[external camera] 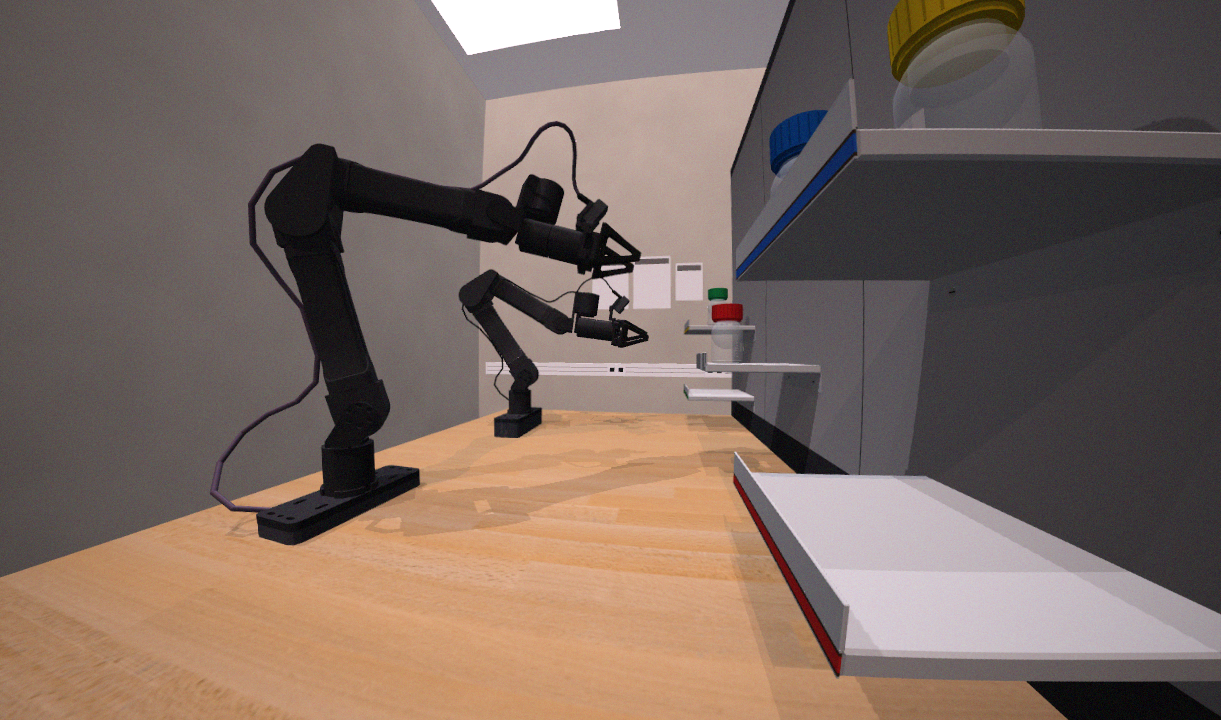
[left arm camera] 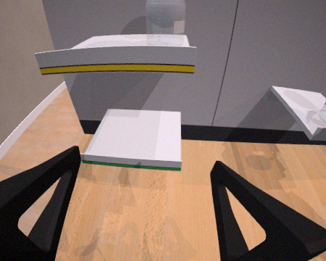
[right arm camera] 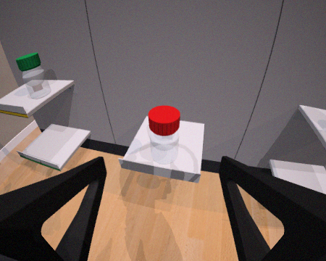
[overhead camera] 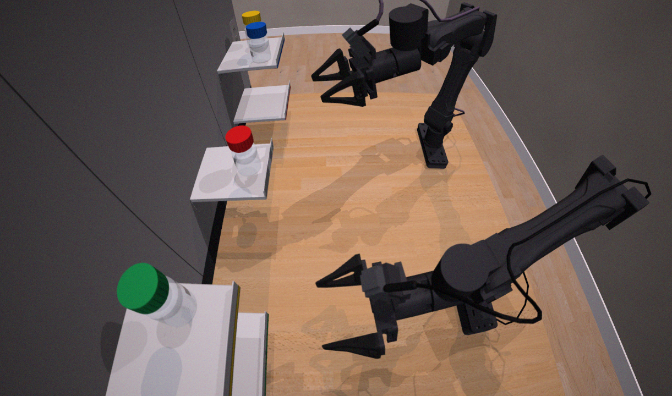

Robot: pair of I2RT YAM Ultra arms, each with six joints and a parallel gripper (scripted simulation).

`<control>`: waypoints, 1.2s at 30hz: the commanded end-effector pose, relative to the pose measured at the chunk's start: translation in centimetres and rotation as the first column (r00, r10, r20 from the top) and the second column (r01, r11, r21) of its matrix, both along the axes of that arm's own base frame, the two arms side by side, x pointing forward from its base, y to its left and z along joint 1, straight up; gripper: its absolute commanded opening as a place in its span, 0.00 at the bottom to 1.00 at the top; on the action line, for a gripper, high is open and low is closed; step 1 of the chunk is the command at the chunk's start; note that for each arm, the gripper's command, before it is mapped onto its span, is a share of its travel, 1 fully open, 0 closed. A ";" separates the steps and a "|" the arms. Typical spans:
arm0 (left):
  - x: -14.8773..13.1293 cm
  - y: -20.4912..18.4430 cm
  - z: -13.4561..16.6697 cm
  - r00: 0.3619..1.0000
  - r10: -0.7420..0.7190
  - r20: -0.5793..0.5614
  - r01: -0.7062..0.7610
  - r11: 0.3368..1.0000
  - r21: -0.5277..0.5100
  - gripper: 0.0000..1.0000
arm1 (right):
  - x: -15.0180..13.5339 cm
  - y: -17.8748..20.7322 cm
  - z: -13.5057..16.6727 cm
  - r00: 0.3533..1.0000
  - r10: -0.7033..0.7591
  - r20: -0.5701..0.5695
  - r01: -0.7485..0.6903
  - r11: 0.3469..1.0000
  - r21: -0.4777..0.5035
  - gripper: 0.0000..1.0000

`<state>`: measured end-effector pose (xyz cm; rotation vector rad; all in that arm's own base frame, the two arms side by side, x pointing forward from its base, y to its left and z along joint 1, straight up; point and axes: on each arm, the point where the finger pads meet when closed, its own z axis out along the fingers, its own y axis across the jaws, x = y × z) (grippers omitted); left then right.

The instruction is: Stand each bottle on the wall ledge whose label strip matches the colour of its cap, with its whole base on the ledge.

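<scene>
Four clear bottles stand on wall ledges. The blue-capped bottle [overhead camera: 256,42] and the yellow-capped bottle [overhead camera: 251,17] stand on the blue-strip ledge [overhead camera: 250,54]. The red-strip ledge [overhead camera: 261,103] below it holds nothing. The red-capped bottle [overhead camera: 241,150] stands on the middle ledge [overhead camera: 232,172]; I cannot tell its strip colour. The green-capped bottle [overhead camera: 153,295] stands on the yellow-strip ledge [left arm camera: 116,55], above the bare green-strip ledge [left arm camera: 136,139]. My left gripper [overhead camera: 321,315] is open and empty, facing those two ledges. My right gripper [overhead camera: 318,88] is open and empty, pointing at the red-capped bottle [right arm camera: 164,133].
The ledges stick out from a grey wall [overhead camera: 106,122] along one side of the wooden table [overhead camera: 377,207]. Both arm bases [overhead camera: 432,150] stand on the table opposite the wall. A skirting board [overhead camera: 550,197] runs along the room's wall beyond the far table edge.
</scene>
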<state>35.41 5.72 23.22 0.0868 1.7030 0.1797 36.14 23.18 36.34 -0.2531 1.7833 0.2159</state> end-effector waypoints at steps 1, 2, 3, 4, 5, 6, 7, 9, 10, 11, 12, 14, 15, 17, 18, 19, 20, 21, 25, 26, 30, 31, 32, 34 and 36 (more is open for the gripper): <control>-0.3 0.0 0.6 0.998 0.001 -0.061 -0.001 1.000 -0.013 1.00 | 0.9 0.5 1.4 0.998 0.008 0.069 -0.011 0.999 0.040 0.81; -0.4 0.0 1.3 0.998 0.001 -0.068 -0.002 1.000 -0.015 1.00 | 1.2 0.7 1.7 0.995 0.010 0.097 -0.015 0.998 0.056 0.81; -0.4 0.0 2.3 0.997 0.003 -0.071 -0.004 1.000 -0.015 1.00 | 1.8 0.9 1.7 0.992 0.011 0.126 -0.020 0.997 0.071 0.81; -0.4 0.0 3.5 0.998 0.005 -0.070 -0.006 1.000 -0.014 1.00 | 2.4 1.1 1.5 0.988 0.010 0.152 -0.023 0.996 0.082 0.81; -0.4 0.0 4.8 0.998 0.006 -0.067 -0.007 1.000 -0.013 1.00 | 3.1 1.3 0.9 0.985 0.009 0.172 -0.025 0.996 0.089 0.81; -0.4 0.0 4.8 0.998 0.006 -0.067 -0.007 1.000 -0.013 1.00 | 3.1 1.3 0.9 0.985 0.009 0.172 -0.025 0.996 0.089 0.81; -0.4 0.0 4.8 0.998 0.006 -0.067 -0.007 1.000 -0.013 1.00 | 3.1 1.3 0.9 0.985 0.009 0.172 -0.025 0.996 0.089 0.81; -0.1 0.0 6.7 0.997 0.005 -0.074 -0.006 1.000 -0.014 1.00 | 4.4 1.6 -0.5 0.980 0.005 0.200 -0.024 0.995 0.094 0.81; 0.0 -0.1 7.9 0.998 0.004 -0.068 -0.005 1.000 -0.013 1.00 | 5.0 1.8 -1.3 0.978 0.003 0.209 -0.024 0.995 0.094 0.81; 0.0 -0.1 9.0 0.998 0.003 -0.062 -0.004 1.000 -0.011 1.00 | 5.6 1.9 -2.0 0.976 0.002 0.217 -0.023 0.995 0.094 0.81; 0.0 -0.1 10.1 0.998 0.003 -0.056 -0.003 1.000 -0.010 1.00 | 6.2 2.0 -2.8 0.975 0.000 0.224 -0.022 0.995 0.093 0.81; 0.0 -0.1 12.0 0.999 0.003 -0.045 -0.003 1.000 -0.007 1.00 | 7.3 2.2 -4.3 0.972 -0.002 0.234 -0.019 0.996 0.090 0.81; 0.0 -0.1 12.9 0.999 0.003 -0.039 -0.003 1.000 -0.006 1.00 | 7.7 2.3 -5.0 0.971 -0.003 0.238 -0.018 0.996 0.089 0.81; 0.0 -0.2 14.8 1.000 0.003 -0.028 -0.003 1.000 -0.003 1.00 | 8.8 2.6 -6.5 0.969 -0.005 0.245 -0.016 0.996 0.085 0.81; 0.1 -0.2 15.7 1.000 0.003 -0.021 -0.003 1.000 -0.002 1.00 | 9.3 2.7 -7.3 0.969 -0.006 0.248 -0.015 0.996 0.082 0.81; 0.1 -0.2 16.4 1.000 0.003 -0.016 -0.003 1.000 0.000 1.00 | 9.8 2.8 -8.0 0.968 -0.007 0.250 -0.014 0.997 0.080 0.81; 0.1 -0.2 17.0 1.000 0.003 -0.012 -0.003 1.000 0.001 1.00 | 10.1 2.9 -8.5 0.968 -0.008 0.252 -0.013 0.997 0.079 0.81; 0.1 -0.2 17.5 1.000 0.003 -0.008 -0.003 1.000 0.002 1.00 | 10.5 3.0 -8.4 0.965 -0.010 0.262 -0.013 0.996 0.084 0.81; 0.1 -0.2 18.5 1.000 0.002 0.003 -0.002 1.000 0.004 1.00 | 11.3 3.2 -9.1 0.964 -0.012 0.267 -0.011 0.996 0.084 0.81; 0.1 -0.2 18.9 1.000 0.002 0.008 -0.002 1.000 0.005 1.00 | 11.6 3.3 -9.5 0.964 -0.012 0.266 -0.010 0.997 0.081 0.81; 0.2 -0.2 20.2 0.999 0.002 0.037 -0.003 1.000 0.012 1.00 | 12.1 3.4 -11.1 0.970 -0.011 0.241 -0.004 0.998 0.063 0.81; 0.2 -0.2 20.2 0.999 0.001 0.037 -0.002 1.000 0.012 1.00 | 12.1 3.4 -11.2 0.971 -0.011 0.239 -0.004 0.998 0.062 0.81; 0.2 -0.2 20.2 0.999 0.001 0.037 -0.001 1.000 0.012 1.00 | 12.1 3.4 -11.2 0.971 -0.011 0.239 -0.004 0.998 0.062 0.81; 0.2 -0.2 20.2 0.999 0.001 0.037 -0.001 1.000 0.012 1.00 | 12.1 3.4 -11.2 0.971 -0.011 0.239 -0.004 0.998 0.062 0.81; 0.2 -0.2 20.2 0.999 0.001 0.037 -0.001 1.000 0.012 1.00 | 12.0 3.3 -10.7 0.969 -0.015 0.246 -0.002 0.998 0.068 0.81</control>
